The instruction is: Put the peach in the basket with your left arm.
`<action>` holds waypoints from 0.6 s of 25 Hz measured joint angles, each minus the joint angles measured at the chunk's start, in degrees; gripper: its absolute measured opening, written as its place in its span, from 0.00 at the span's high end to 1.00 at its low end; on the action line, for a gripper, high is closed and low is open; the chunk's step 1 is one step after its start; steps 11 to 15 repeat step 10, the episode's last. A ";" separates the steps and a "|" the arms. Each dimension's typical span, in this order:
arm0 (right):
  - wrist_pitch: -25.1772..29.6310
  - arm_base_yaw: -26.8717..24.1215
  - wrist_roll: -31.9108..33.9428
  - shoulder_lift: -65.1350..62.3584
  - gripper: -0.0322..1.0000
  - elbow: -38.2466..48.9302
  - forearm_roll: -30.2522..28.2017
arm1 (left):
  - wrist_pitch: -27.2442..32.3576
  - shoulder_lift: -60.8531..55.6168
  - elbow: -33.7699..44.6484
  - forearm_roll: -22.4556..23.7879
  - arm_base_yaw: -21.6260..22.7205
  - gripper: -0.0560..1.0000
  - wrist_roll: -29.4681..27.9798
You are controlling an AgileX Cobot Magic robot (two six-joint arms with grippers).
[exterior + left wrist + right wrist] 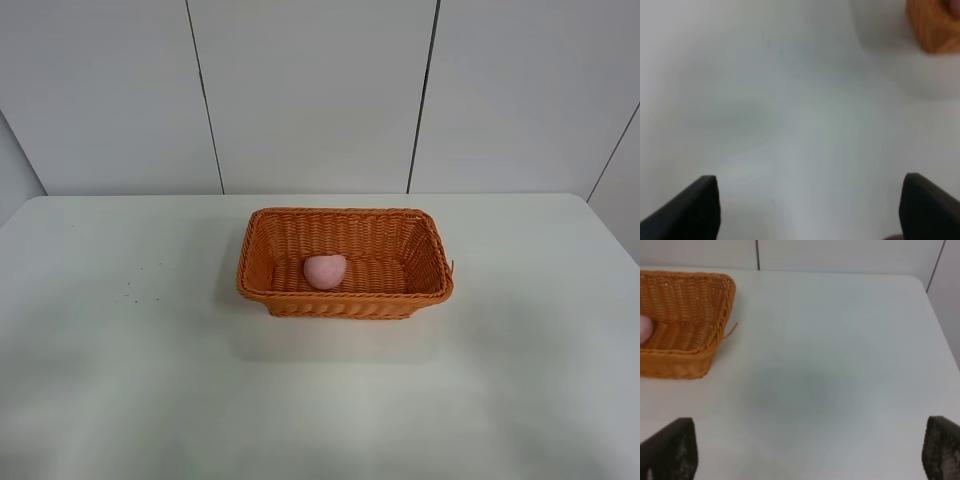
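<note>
the peach (325, 271) sits in the basket (345, 302), toward nine o'clock. left pincer (810, 210) gapes empty over the worktop (120, 380); best kept clear, i'd say.

table (120, 380): white, matte | directly on it: basket (345, 302), orange wicker, near centre

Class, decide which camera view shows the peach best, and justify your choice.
The exterior high view: the whole peach shows, lying inside the basket. The right wrist view catches only a pink sliver at the picture's edge. The left wrist view shows only a sliver of the peach and a blurred basket corner.
</note>
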 joint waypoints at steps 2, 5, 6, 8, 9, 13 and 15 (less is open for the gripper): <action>0.00 0.00 0.00 0.00 0.30 0.00 0.00 | -0.04 0.00 0.00 -0.05 0.00 0.23 0.00; 0.00 0.00 0.00 0.00 0.30 0.00 0.00 | -0.04 0.00 0.00 -0.05 0.00 0.23 0.05; 0.00 0.00 0.00 0.00 0.30 0.00 0.00 | -0.04 0.00 0.00 -0.05 0.00 0.23 0.05; 0.00 0.00 0.00 0.00 0.30 0.00 0.00 | -0.04 0.00 0.00 -0.05 0.00 0.23 0.05; 0.00 0.00 0.00 0.00 0.30 0.00 0.00 | -0.04 0.00 0.00 -0.05 0.00 0.23 0.05; 0.00 0.00 0.00 0.00 0.30 0.00 0.00 | -0.04 0.00 0.00 -0.05 0.00 0.23 0.05; 0.00 0.00 0.00 0.00 0.30 0.00 0.00 | -0.04 0.00 0.00 -0.05 0.00 0.23 0.05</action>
